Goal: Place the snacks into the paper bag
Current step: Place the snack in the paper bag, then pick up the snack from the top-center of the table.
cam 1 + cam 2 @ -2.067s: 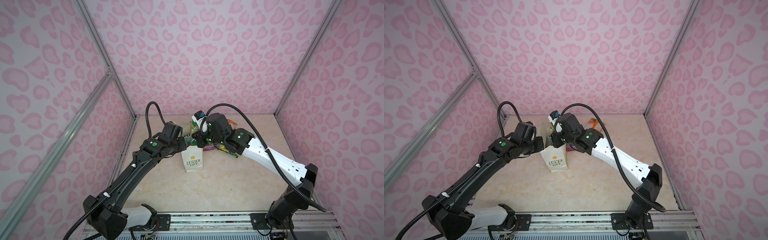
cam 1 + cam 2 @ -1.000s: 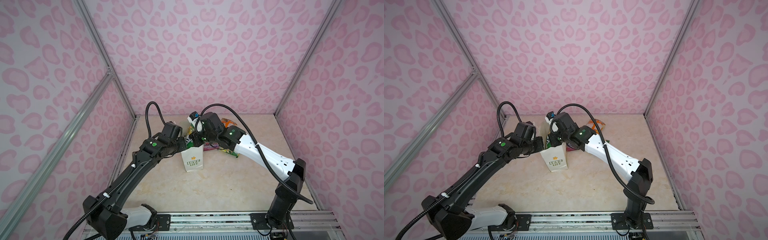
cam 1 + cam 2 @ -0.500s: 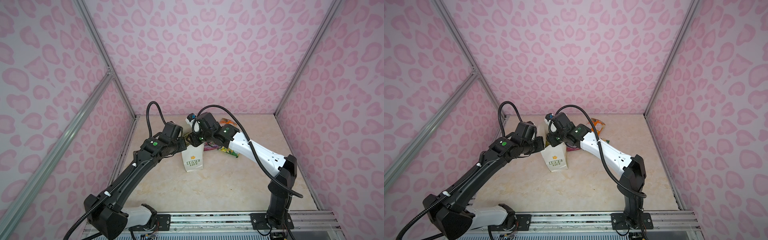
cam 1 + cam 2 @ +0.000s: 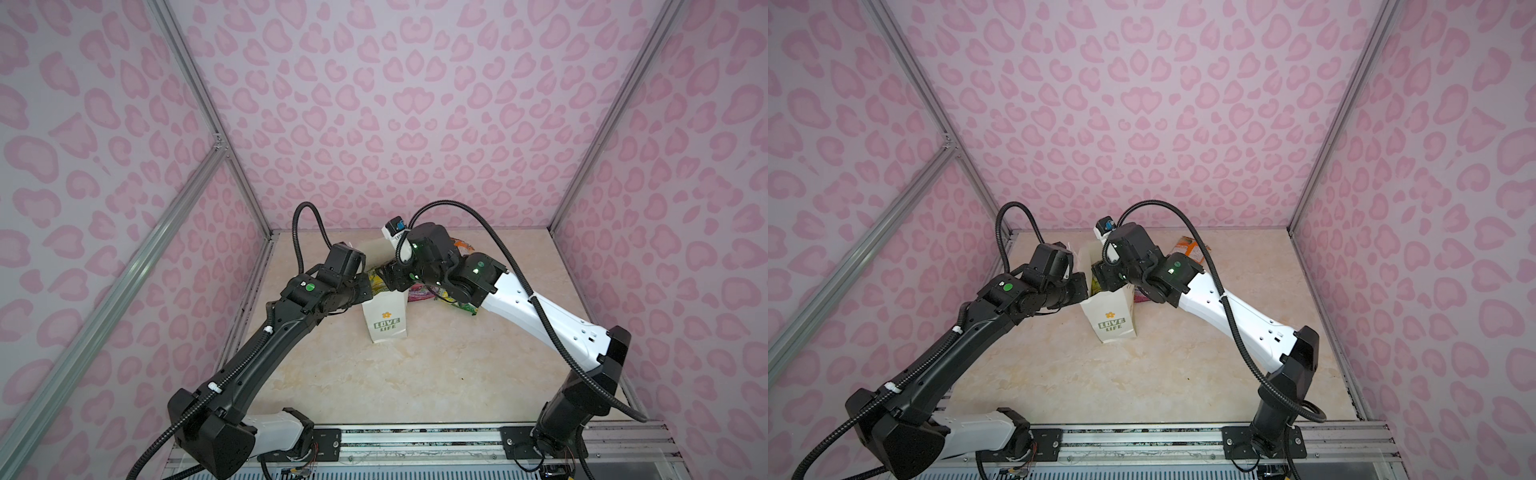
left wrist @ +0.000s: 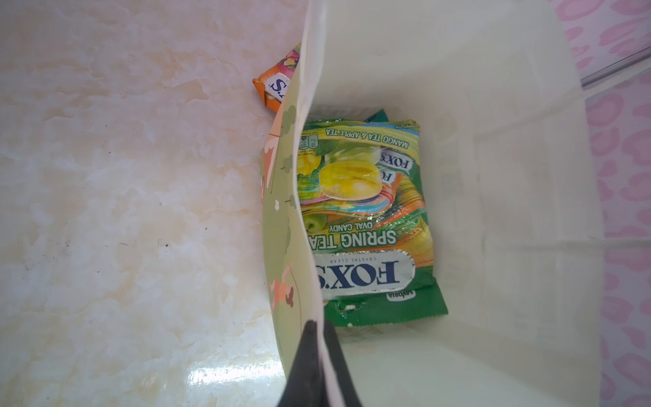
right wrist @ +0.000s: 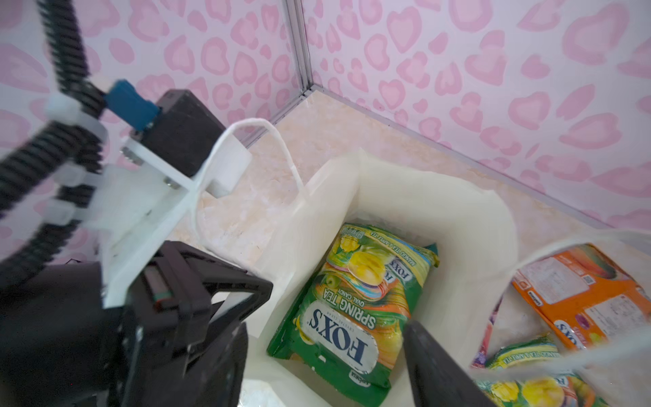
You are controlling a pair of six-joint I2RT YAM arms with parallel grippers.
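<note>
In both top views the paper bag (image 4: 384,322) (image 4: 1111,322) carries green "LOVE LIFE" on its front. The green packet (image 5: 366,225) inside it reads "FOX'S", "CRYSTAL CLEAR", "SPRING TEA", "OVAL CANDY", "MANGO TEA & APPLE TEA" and "SAVORIA". The orange packet (image 6: 581,292) outside the bag shows a "FOX'S" logo; its fine print is too small to read.

The bench (image 4: 415,374) has a glossy cream surface with a marble pattern, visible in both top views. Pink walls (image 4: 395,104) printed with darker pink heart shapes enclose it on three sides, joined at the corners by silver metal posts (image 4: 618,108). A metal rail (image 4: 415,444) runs along the near edge.
</note>
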